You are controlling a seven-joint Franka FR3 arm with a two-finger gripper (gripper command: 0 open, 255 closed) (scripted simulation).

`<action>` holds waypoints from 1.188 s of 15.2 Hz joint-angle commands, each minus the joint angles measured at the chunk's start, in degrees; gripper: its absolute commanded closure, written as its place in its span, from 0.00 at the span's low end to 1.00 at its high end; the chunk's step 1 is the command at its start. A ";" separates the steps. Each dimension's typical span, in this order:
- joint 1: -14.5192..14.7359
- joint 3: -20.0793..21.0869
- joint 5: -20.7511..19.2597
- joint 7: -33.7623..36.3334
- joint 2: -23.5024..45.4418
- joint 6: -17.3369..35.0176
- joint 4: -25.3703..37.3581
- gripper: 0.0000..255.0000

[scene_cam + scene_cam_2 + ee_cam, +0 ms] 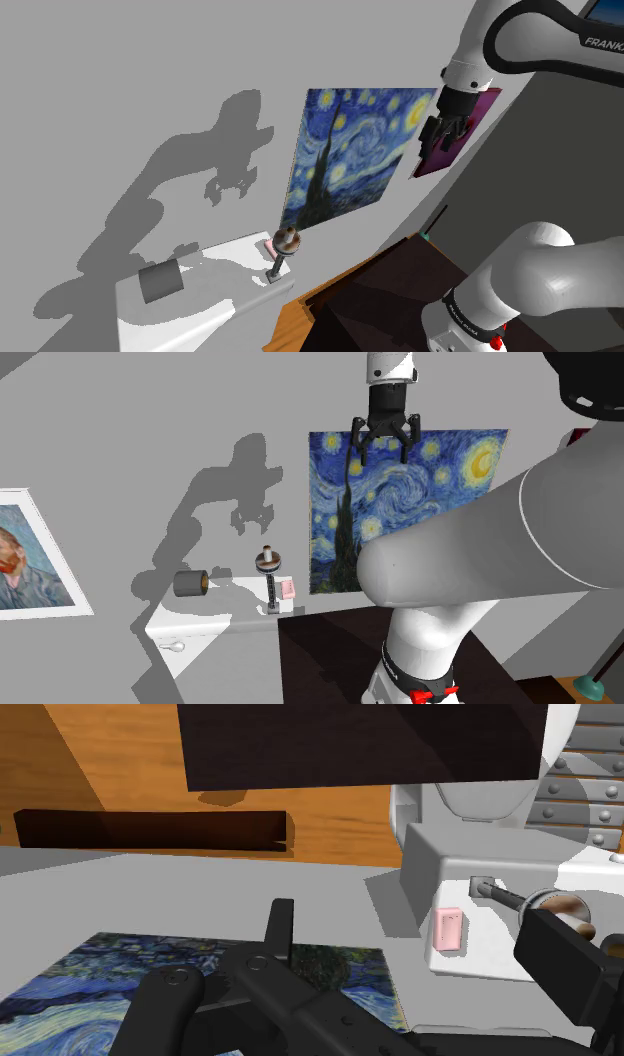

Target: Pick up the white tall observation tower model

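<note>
Hovering: hand (380, 450) spread apart, holding nothing, high before the starry painting (420, 487) | tower model (268, 580) upright on white counter (215, 614), well below hand, toward second exterior view's left.

The painting (440, 492) swirls in deep blue with yellow stars and a dark spire, and the end effector (380, 452) is plain black. The tower model (269, 580) has a dark grey shaft and a brown-and-white top. The table (190, 627) is white, the small block (287, 588) pink, and the cylinder (189, 583) dark grey.
</note>
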 commanded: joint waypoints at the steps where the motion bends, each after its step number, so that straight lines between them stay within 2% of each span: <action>1: 0.00 0.00 0.00 0.00 0.00 0.00 0.00 0.00; 10: 2.84 6.38 5.67 8.75 10.92 12.96 -4.11 0.00; 18: 5.11 11.58 8.93 15.81 25.14 24.31 -2.64 0.00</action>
